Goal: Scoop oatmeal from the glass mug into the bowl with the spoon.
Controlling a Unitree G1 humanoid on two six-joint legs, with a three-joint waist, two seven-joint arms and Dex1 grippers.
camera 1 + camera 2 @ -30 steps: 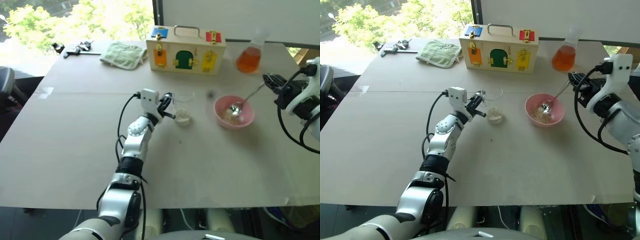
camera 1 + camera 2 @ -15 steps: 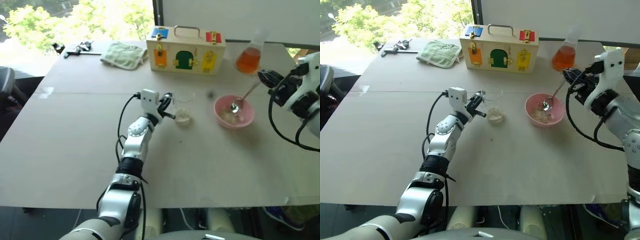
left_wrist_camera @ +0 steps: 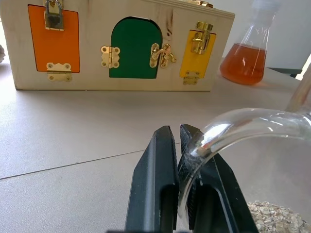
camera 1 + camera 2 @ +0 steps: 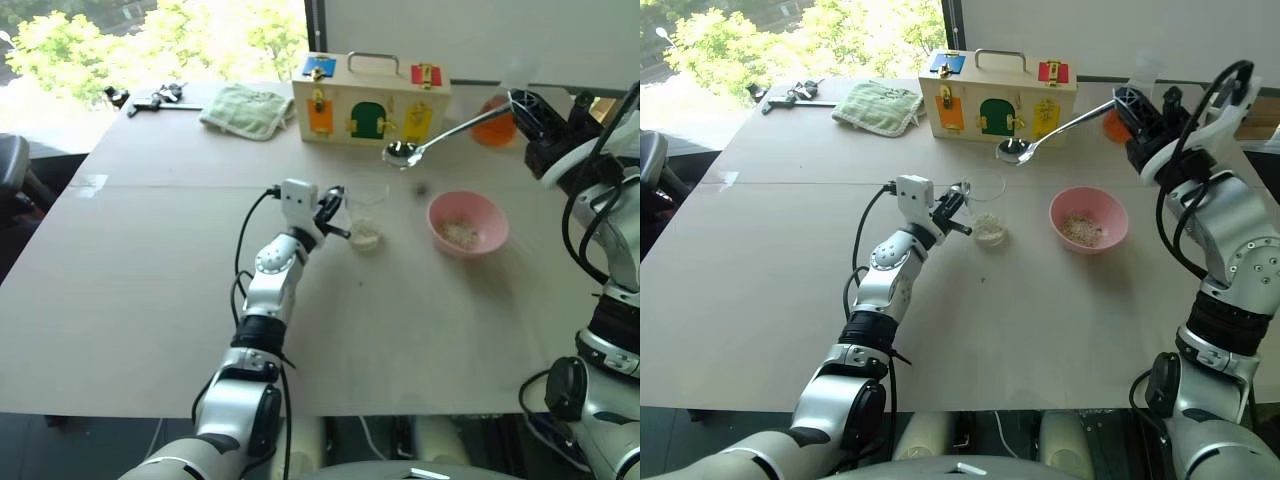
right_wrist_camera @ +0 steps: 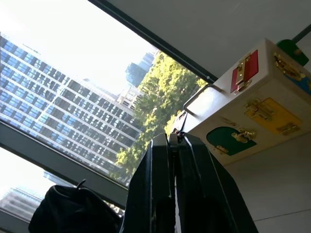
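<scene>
The glass mug [image 4: 366,212] stands mid-table with a little oatmeal [image 4: 366,238] at its bottom. My left gripper [image 4: 336,214] is shut on the mug's handle [image 3: 233,124]. To the right of the mug sits the pink bowl [image 4: 489,243], with a small heap of oatmeal [image 4: 460,233] inside. My right gripper [image 4: 524,108] is raised above the table's far right and is shut on the end of the spoon's handle. The spoon [image 4: 440,132] slants down to the left. Its oval end [image 4: 402,153] hangs in the air behind the mug and looks empty.
A wooden lock box [image 4: 372,100] stands at the back behind the mug. A flask of orange liquid [image 3: 248,58] is at the back right, partly behind my right gripper. A green cloth [image 4: 247,108] and black tools [image 4: 155,97] lie far left.
My right gripper has lifted the spoon out of the bowl, rolled its wrist and swung the spoon up and left toward the mug. The left arm and mug have kept still.
</scene>
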